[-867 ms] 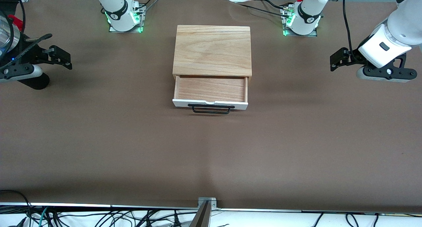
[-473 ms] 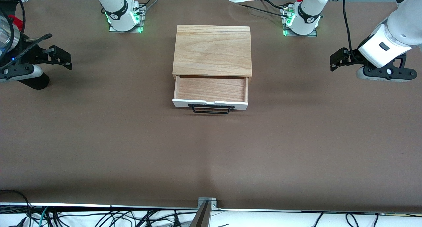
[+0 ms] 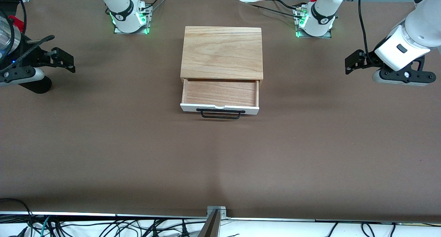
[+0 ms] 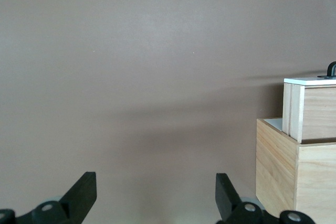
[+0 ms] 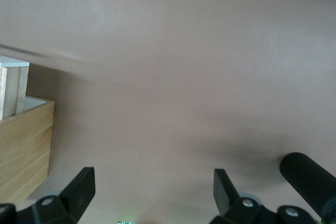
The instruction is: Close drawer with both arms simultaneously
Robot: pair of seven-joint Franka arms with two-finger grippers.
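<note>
The drawer (image 3: 220,96) stood pulled out of its light oak casing (image 3: 222,52) near the middle of the brown table (image 3: 220,154), its white front panel (image 3: 219,109) and black wire handle (image 3: 220,113) on the side nearer the front camera. The tray inside showed bare wood.

The left arm (image 3: 411,33) hung over its own end of the table, well apart from the casing, with its forearm angled down and its wrist turned so that the left gripper (image 3: 351,64) pointed almost straight down at the table. In the left wrist view the two black fingers (image 4: 81,195) stood spread wide with nothing between them, and the casing's side (image 4: 294,169) with the drawer's edge (image 4: 310,111) showed off to one side.

The right arm (image 3: 13,47) mirrored it over its end of the table, its right gripper (image 3: 65,63) likewise aimed almost straight down and well clear of the casing. Its fingers (image 5: 79,187) were also parted and empty. A dark ribbed cylinder (image 5: 307,179) lay near them, possibly part of the arm's own hardware, though that was hard to tell.

Both bases (image 3: 129,18) glowed green.
</note>
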